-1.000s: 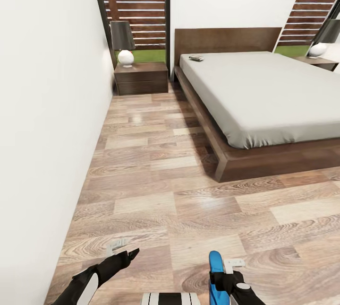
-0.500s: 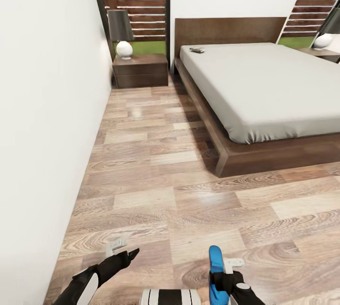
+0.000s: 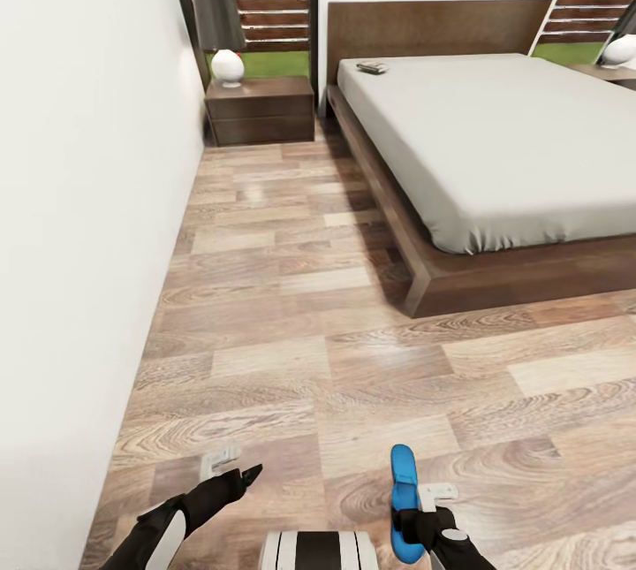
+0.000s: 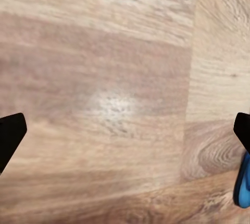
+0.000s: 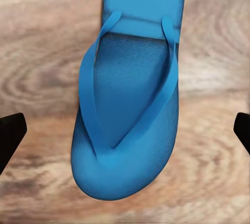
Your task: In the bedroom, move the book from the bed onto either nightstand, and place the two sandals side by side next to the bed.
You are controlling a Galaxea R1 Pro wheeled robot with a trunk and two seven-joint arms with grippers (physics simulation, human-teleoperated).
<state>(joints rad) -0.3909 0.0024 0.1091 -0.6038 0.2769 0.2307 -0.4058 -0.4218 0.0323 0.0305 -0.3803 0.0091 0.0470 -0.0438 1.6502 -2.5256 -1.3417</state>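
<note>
One blue sandal (image 3: 403,477) lies flat on the wood floor, straps up, directly under my right gripper (image 3: 422,506). In the right wrist view the sandal (image 5: 127,130) sits between the two black fingertips (image 5: 10,135), which stand wide apart; this gripper is open. My left gripper (image 3: 237,465) hovers open over bare floor, and the sandal's edge (image 4: 242,187) shows beside it. The book (image 3: 372,68) rests on the bed (image 3: 495,137) near the headboard. A dark nightstand (image 3: 261,97) stands left of the bed.
A lamp (image 3: 227,66) takes up the left part of the nightstand's top. Another nightstand (image 3: 611,71) with a lamp stands past the bed at the far right. A white wall (image 3: 88,199) runs close along my left. Open floor (image 3: 283,287) stretches between wall and bed.
The whole picture has shifted upward, so the camera has moved. The sandal now reaches a little farther ahead of my right gripper. Both grippers keep the same pose.
</note>
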